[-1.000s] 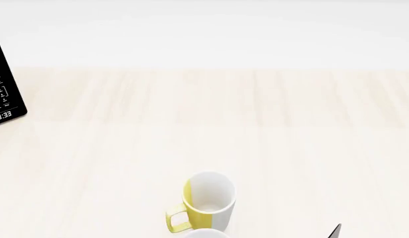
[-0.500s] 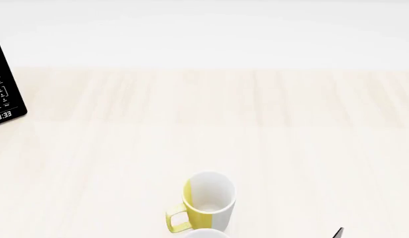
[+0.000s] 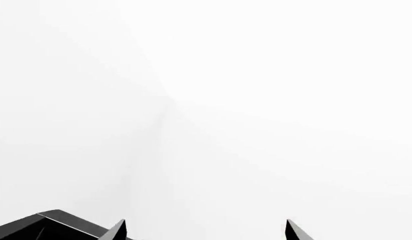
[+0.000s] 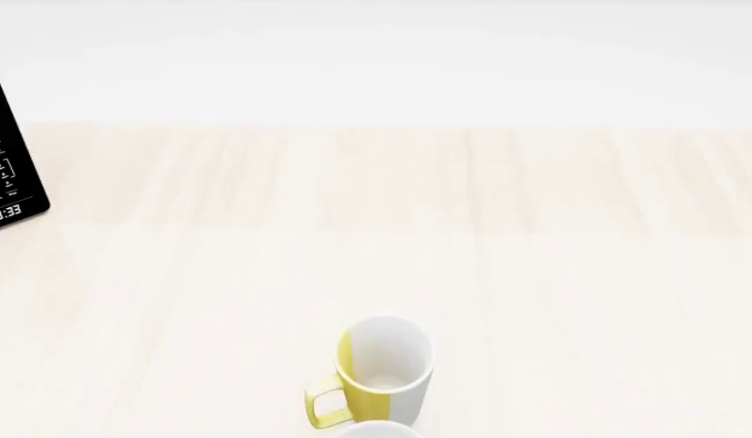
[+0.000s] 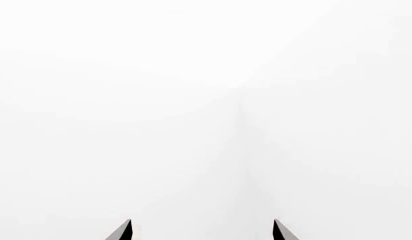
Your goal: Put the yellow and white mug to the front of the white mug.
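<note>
The yellow and white mug (image 4: 380, 372) stands upright on the pale wooden table near the bottom of the head view, its yellow handle toward the lower left. Just below it, only a sliver of the white mug's rim (image 4: 379, 429) shows at the frame's bottom edge. Neither gripper appears in the head view. My left gripper (image 3: 204, 230) is open, its two dark fingertips wide apart against blank white. My right gripper (image 5: 202, 230) is open too, facing plain white with nothing between its fingers.
A black microwave panel (image 4: 8, 164) with a lit clock stands at the far left of the table (image 4: 474, 237). A white wall rises behind the table.
The dark tip at the lower right of the head view has dropped out of the frame. The mugs have not moved.
</note>
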